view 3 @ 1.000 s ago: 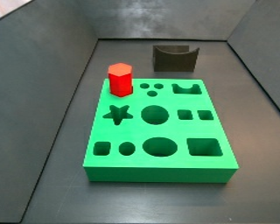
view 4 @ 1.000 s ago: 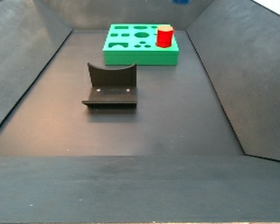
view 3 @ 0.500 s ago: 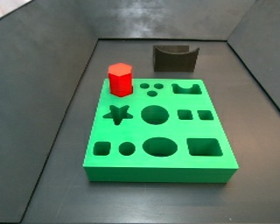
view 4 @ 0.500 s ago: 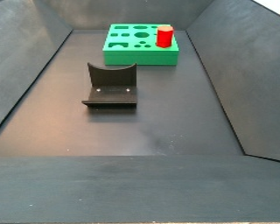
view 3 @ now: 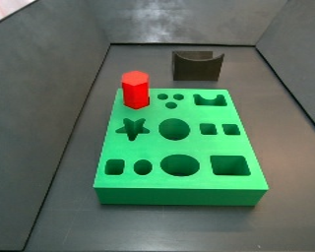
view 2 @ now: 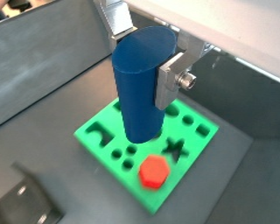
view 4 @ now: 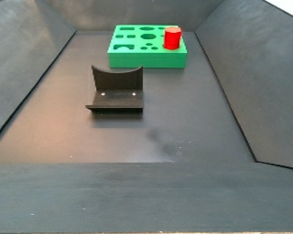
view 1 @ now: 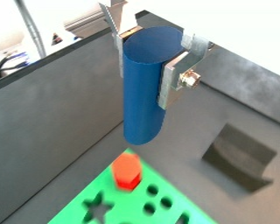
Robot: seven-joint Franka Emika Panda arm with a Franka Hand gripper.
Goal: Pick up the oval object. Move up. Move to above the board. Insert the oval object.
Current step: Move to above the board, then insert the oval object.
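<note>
The gripper [view 1: 150,54] jaws are clamped on the blue oval peg [view 1: 147,83], which hangs upright, high above the green board [view 2: 108,140]. A red peg [view 3: 134,89] stands in the board. The fixture [view 4: 114,90] stands apart on the dark floor [view 4: 149,137].

The pincer [view 1: 150,54] showed in both wrist views, raised high above the floor, and did not appear in either side view. Its flat silver fingers [view 2: 171,77] were closed against the upper part of the oval object [view 1: 147,86], which hung upright between them, its lower end free in the air. The pincer [view 2: 145,54] pointed straight down.
</note>
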